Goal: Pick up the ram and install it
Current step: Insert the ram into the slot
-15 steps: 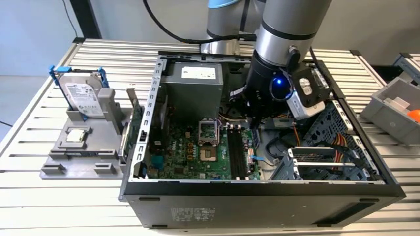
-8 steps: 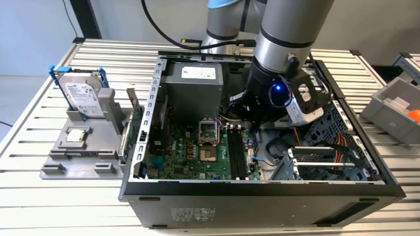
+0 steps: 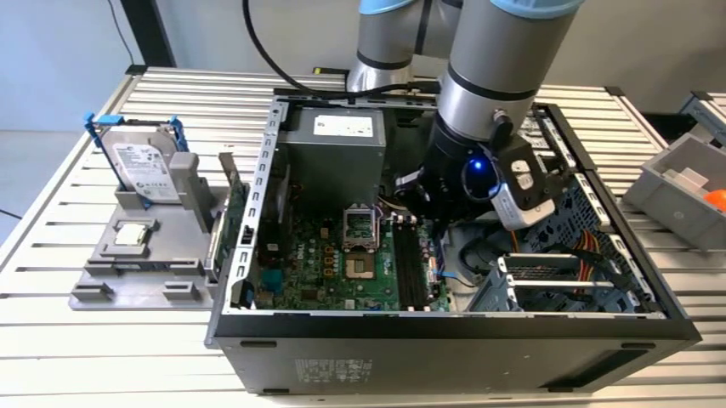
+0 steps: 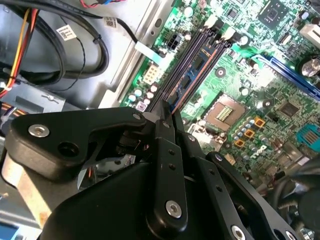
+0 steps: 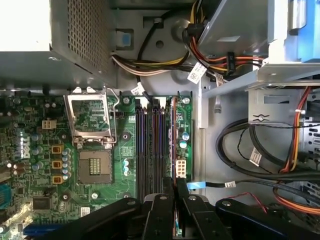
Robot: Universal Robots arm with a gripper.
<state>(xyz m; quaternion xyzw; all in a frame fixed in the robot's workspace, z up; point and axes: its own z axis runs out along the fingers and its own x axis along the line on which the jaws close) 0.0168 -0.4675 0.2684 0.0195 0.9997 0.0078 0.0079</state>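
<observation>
Gripper (image 5: 173,187) is low inside the PC case (image 3: 454,327), fingers pinched nearly together on the near end of the ram (image 5: 173,135). The ram stands edge-on along the slot closest to the motherboard (image 5: 45,165) edge, beside the other mem slots (image 5: 150,145).

Room is tight: case wall and drive cage (image 3: 556,285) on one side, cable bundle (image 5: 260,155) just beside the board edge, CPU socket (image 5: 92,165) on the other side of the slots.

Second wrist view shows the ram's (image 4: 192,75) chips betw. the slot rails and the gripper (image 4: 167,114) at its end. In the exterior view the arm (image 3: 488,93) hangs over the slot area. Outside the case, near the table's (image 3: 91,340) edge on the exterior view's left, a hard drive (image 3: 145,170) stands in a grey fixture (image 3: 131,268). A grey bin (image 3: 681,178) sits at the opposite edge.
</observation>
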